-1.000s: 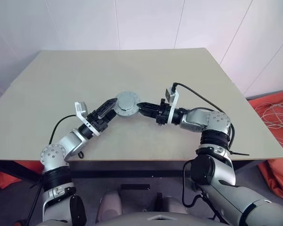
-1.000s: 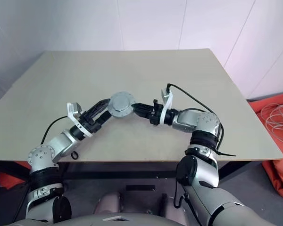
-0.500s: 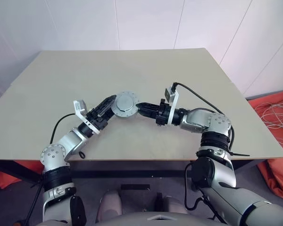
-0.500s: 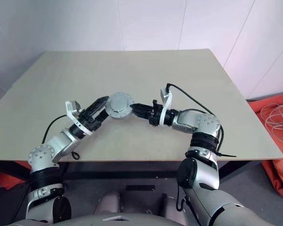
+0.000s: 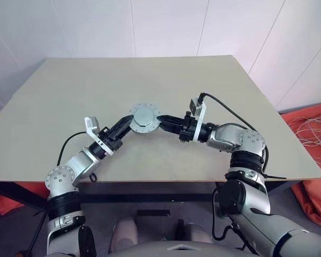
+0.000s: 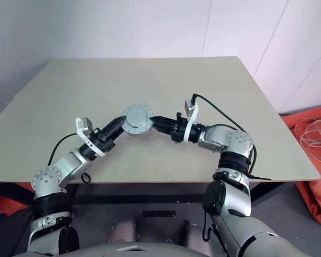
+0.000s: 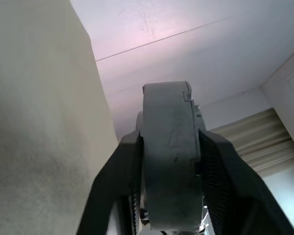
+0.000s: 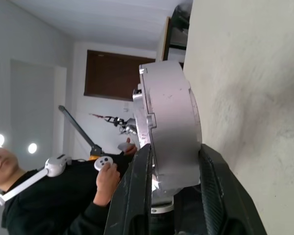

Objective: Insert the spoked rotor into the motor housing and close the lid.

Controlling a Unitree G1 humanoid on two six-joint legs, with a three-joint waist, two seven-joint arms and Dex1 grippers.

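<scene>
Both grippers grip one round grey assembly above the table (image 5: 59, 91), one from each side. Left gripper (image 5: 126, 124) reaches in from the near left; its two black fingers (image 7: 121, 161) are closed on the left edge of the assembly, one pressed against each flat face, as the left wrist view shows. Right gripper (image 5: 163, 119) reaches in from the right, roughly level, and its fingers (image 8: 135, 182) clamp the right edge in the same way, one on each face.

Between the two grippers sits the closed motor housing (image 5: 145, 118), held clear of the tabletop at about the middle of the table's width. The upper face turned toward the head camera is the lid (image 6: 137, 118), a flat grey disc with a ring of small holes near its rim and small tabs around its edge. In the wrist views the assembly appears edge-on as a thick grey drum with a stepped seam. The rotor cannot be seen; whether it is inside cannot be told.

Beyond the assembly, the right wrist view shows a person (image 8: 49, 196) in dark clothing holding a white controller (image 8: 104, 163).
</scene>
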